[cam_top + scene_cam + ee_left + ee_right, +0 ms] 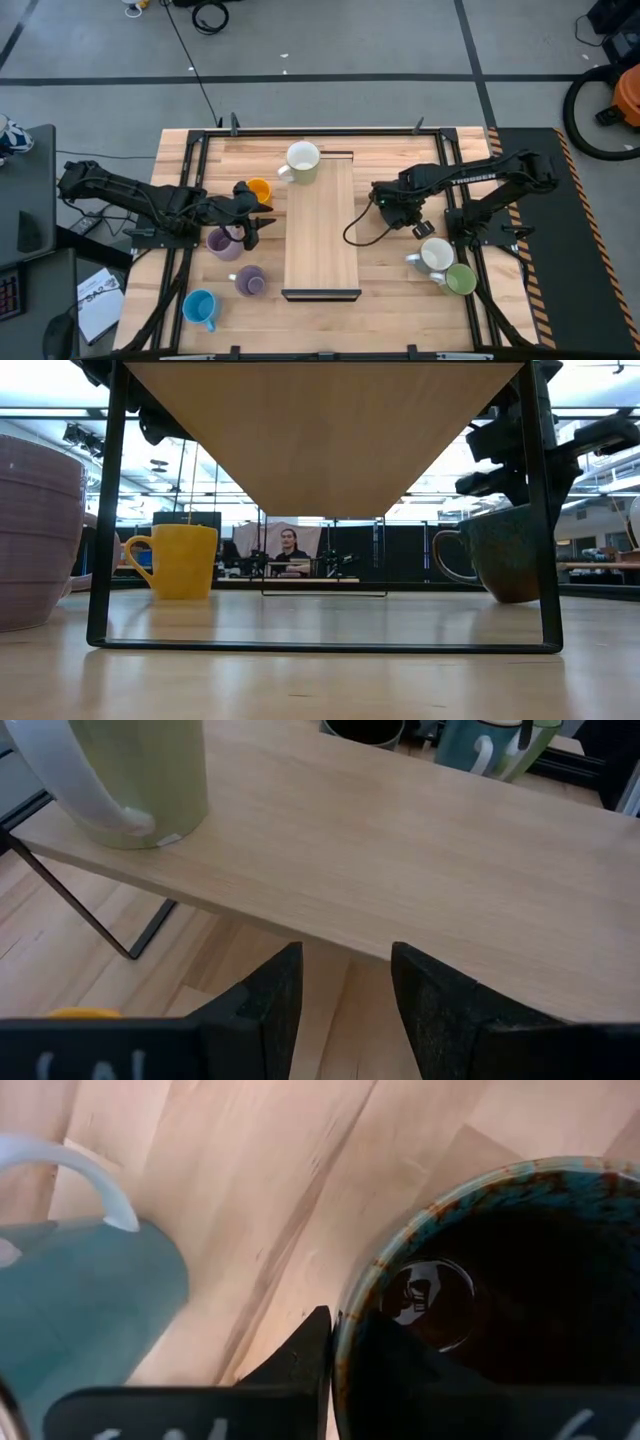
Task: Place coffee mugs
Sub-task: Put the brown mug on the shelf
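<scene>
Lavender mug (35, 530) loomed closest, left of the wooden riser (321, 225). "TROSSEN" marked the right arm (478, 180); its right gripper (335, 1370) pinched the dark mug's rim (500, 1290); left gripper (345, 1010) stood spread.

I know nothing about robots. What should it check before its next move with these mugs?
1. Grip: the right end effector is clamped on the rim of the dark grey mug. Ok.
2. Mug lifted: it appears to stand on the table. Not ok.
3. Room on the wooden shelf: only the white mug stands at its far end. Ok.
4. Other arm clear: the left end effector is open and empty, by the shelf's left edge near the orange mug. Ok.
5. Grip firm enough to carry: cannot tell.
</scene>
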`<action>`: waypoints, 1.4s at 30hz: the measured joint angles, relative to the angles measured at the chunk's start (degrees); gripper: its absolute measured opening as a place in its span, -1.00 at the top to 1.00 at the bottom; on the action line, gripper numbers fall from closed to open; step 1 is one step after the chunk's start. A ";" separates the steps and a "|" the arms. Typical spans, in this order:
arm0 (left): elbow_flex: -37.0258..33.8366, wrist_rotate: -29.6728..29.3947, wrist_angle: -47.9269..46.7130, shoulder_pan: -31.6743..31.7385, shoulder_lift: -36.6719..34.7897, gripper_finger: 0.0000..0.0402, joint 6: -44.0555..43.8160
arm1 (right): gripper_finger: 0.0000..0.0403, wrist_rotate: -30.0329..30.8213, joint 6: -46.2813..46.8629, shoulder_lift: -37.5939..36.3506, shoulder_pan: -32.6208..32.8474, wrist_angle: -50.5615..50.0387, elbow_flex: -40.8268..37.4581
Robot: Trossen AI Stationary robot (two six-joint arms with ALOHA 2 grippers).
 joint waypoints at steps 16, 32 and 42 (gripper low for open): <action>0.00 0.00 0.00 0.00 0.00 0.20 0.00 | 0.46 1.42 5.57 0.00 -0.13 -0.08 -0.09; 0.00 0.00 0.00 0.00 0.00 0.20 -0.01 | 0.24 1.44 18.19 0.00 -0.15 -0.03 -0.11; 0.00 0.00 0.00 0.00 0.00 0.20 0.00 | 0.24 1.42 30.50 0.02 -0.15 -0.39 1.97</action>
